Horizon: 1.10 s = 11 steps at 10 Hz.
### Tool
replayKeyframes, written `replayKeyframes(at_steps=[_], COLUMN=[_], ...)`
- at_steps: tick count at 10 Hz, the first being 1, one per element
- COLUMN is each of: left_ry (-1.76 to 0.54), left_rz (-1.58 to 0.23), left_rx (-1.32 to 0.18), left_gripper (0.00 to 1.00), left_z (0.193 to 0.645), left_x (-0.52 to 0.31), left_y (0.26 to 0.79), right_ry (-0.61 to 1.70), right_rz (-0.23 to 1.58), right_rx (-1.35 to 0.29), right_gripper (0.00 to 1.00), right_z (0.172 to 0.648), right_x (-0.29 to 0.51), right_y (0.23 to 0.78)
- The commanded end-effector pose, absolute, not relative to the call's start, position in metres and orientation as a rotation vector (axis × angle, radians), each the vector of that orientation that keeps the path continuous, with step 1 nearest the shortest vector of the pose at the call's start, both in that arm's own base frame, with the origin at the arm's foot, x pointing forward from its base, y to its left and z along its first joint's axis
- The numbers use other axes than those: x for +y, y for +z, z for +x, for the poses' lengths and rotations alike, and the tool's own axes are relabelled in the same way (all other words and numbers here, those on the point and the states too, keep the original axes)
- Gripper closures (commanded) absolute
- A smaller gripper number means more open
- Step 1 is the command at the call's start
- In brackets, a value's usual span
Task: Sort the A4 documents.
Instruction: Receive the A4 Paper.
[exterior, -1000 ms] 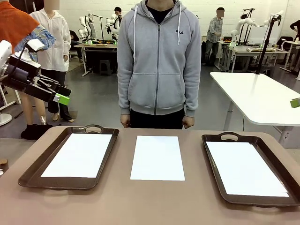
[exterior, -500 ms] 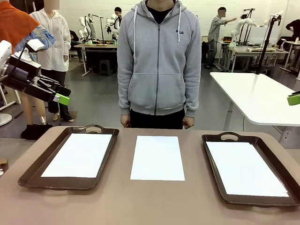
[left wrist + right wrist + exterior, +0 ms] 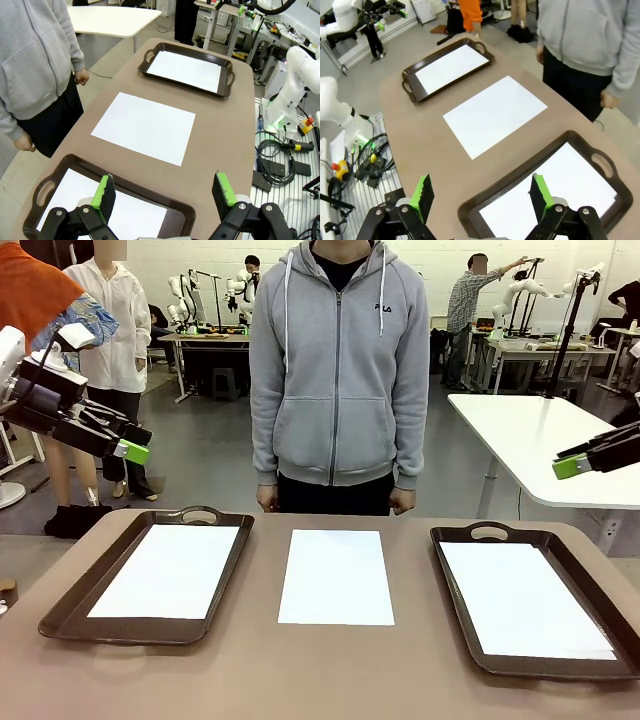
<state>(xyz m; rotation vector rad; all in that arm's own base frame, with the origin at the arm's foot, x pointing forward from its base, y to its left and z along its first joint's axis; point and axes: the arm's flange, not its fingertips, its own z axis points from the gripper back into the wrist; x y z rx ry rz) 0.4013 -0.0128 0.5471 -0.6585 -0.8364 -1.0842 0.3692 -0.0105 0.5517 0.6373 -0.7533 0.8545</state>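
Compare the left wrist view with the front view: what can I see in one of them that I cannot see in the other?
Left wrist view alone: both green pads of the left gripper, spread wide above the near tray's corner, and cables on the floor beside the table.

Front view alone: distant tables with other people.

Both: two brown trays each holding a white sheet, the loose sheet on the bare table between them, and the person in a grey hoodie at the far edge.
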Motion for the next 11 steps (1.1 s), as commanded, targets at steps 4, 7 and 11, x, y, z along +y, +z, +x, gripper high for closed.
replayKeyframes(at_steps=[4, 7, 11], left_ry=[-1.090, -1.090, -1.090], left_rz=[-0.665, -0.665, -0.665], left_rx=[-0.843, -0.843, -0.843], left_gripper=[0.00, 0.00, 0.00], left_z=[0.401, 0.401, 0.401], left_x=[-0.012, -0.012, -0.012], left_y=[0.547, 0.547, 0.547], right_ry=[0.854, 0.845, 0.833], right_rz=[0.635, 0.646, 0.636], right_rx=[-0.781, -0.782, -0.767], right_gripper=[0.00, 0.00, 0.00], right_z=[0.366, 0.365, 0.361], right_x=[-0.030, -0.036, -0.037], right_y=[0.557, 0.556, 0.558])
